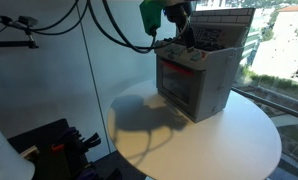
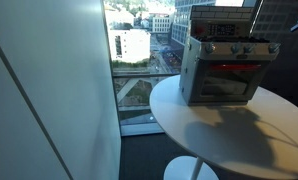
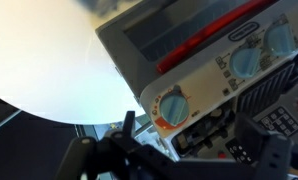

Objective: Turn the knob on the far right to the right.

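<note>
A grey toy oven (image 1: 194, 80) with a red-handled door stands on a round white table (image 1: 229, 140); it also shows in the other exterior view (image 2: 224, 75). A row of blue knobs (image 2: 239, 48) runs along its top panel. In the wrist view the endmost knob (image 3: 172, 108) sits close below the camera, with two more knobs (image 3: 246, 62) further along. My gripper (image 3: 189, 135) is open and empty, its dark fingers apart on either side of the panel's end. In an exterior view my gripper (image 1: 175, 18) hovers just above the oven top, not touching a knob.
A glass wall with a city view stands behind the table (image 2: 139, 50). Black cables (image 1: 109, 25) hang from the arm. Dark equipment (image 1: 59, 145) sits on the floor by the table. The table edge (image 2: 164, 125) lies close to the oven.
</note>
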You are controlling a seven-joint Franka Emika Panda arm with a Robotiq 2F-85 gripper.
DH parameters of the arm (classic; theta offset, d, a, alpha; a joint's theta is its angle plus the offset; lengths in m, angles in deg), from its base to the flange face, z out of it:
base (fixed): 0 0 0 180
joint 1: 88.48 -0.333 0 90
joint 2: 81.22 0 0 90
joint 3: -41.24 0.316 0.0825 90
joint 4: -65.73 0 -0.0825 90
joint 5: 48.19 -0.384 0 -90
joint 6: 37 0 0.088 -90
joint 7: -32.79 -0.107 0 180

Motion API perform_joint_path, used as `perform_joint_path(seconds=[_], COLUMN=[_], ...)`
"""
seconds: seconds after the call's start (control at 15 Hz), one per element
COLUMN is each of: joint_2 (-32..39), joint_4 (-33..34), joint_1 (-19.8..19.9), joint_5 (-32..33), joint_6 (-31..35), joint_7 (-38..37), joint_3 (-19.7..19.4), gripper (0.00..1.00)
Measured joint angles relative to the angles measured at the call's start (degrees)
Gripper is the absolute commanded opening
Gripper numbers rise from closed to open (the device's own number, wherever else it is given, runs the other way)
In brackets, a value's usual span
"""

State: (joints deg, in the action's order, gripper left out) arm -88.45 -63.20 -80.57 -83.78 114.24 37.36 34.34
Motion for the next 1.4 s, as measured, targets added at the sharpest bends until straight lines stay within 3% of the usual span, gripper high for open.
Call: perform_joint_path(seconds=[0.6,1.4], joint_2=[-9.2,-17.0], joint_4=[0.1,1.3], joint_1=[0.1,0.1], joint_5=[18.4,27.7], joint_6=[-22.3,-42.7], joint_7=[-4.5,-5.6], joint_3=[-1.6,-0.4], gripper=[1.00,1.00])
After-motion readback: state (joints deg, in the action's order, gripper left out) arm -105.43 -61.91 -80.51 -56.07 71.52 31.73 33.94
